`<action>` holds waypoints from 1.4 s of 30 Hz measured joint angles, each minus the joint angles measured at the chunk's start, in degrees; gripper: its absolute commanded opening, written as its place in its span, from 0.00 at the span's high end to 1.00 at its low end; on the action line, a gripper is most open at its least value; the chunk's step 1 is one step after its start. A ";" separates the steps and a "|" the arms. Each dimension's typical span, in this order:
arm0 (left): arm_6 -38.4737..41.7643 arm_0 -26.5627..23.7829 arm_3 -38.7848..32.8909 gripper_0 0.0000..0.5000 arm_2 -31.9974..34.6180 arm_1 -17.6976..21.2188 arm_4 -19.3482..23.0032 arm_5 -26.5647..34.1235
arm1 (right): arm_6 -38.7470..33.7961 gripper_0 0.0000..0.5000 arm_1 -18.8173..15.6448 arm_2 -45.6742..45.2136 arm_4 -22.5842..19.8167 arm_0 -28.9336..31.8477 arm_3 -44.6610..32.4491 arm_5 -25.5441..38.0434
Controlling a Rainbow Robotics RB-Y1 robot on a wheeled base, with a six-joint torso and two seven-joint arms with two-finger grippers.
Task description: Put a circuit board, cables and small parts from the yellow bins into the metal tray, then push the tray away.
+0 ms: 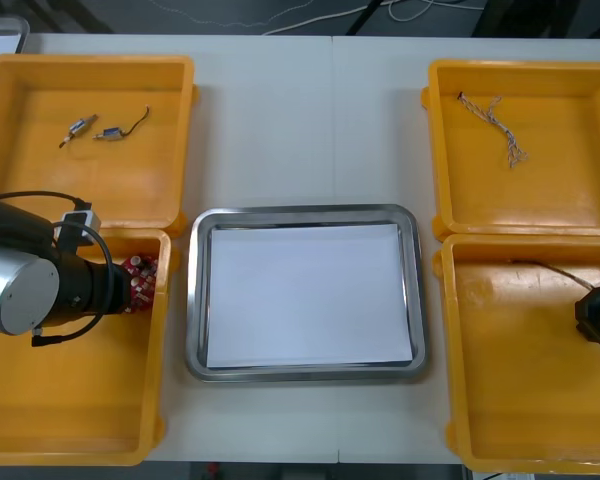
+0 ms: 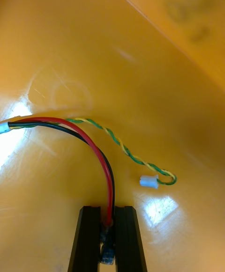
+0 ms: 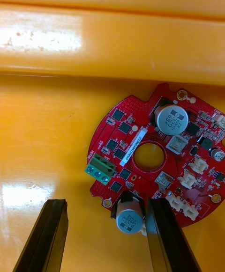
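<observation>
Reaching into the near left bin (image 1: pixel 70 420) from the table's left side, the left arm (image 1: pixel 20 295) is pointing its wrist toward the metal tray (image 1: pixel 192 300). The left gripper (image 3: pixel 107 204) is holding its jaws wide apart at the edge of the circuit board (image 3: pixel 154 159). One finger (image 3: pixel 171 239) is overlapping the board's rim and the other is standing over bare bin floor. Whether either is touching the board cannot be told. The board, round and red, is lying flat in the bin's far corner nearest the tray, close to the bin wall.

The right gripper (image 2: pixel 108 209) is sitting low in the near right bin (image 1: pixel 520 400), its jaws pinching the end of a red and black cable (image 2: pixel 110 178). A green and yellow twisted pair (image 2: pixel 122 148) with a white connector (image 2: pixel 149 182) is curling beside it on the bin floor.

Counting everything:
- Four yellow bins are lining the table, two on each side.
- One tray, white inside, is lying between them.
- One circuit board is in the near left bin.
- Two small metal parts (image 1: pixel 80 127) with short wires are resting in the far left bin (image 1: pixel 40 180).
- One twisted cable (image 1: pixel 495 125) is lying in the far right bin (image 1: pixel 560 190).
</observation>
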 measured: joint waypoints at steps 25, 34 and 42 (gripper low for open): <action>-0.02 0.21 0.44 0.27 -1.46 -2.23 -3.41 0.00 | 0.00 1.00 -1.87 -2.78 -1.72 -2.36 -11.99 18.01; -0.05 0.61 0.47 1.00 -1.46 -2.26 -3.54 0.00 | 0.00 1.00 -1.87 -3.34 -3.26 -1.68 -17.95 22.03; -0.08 0.61 0.47 1.00 -1.46 -2.26 -3.58 0.00 | 0.00 1.00 -1.78 -3.94 -3.88 3.89 -24.98 22.04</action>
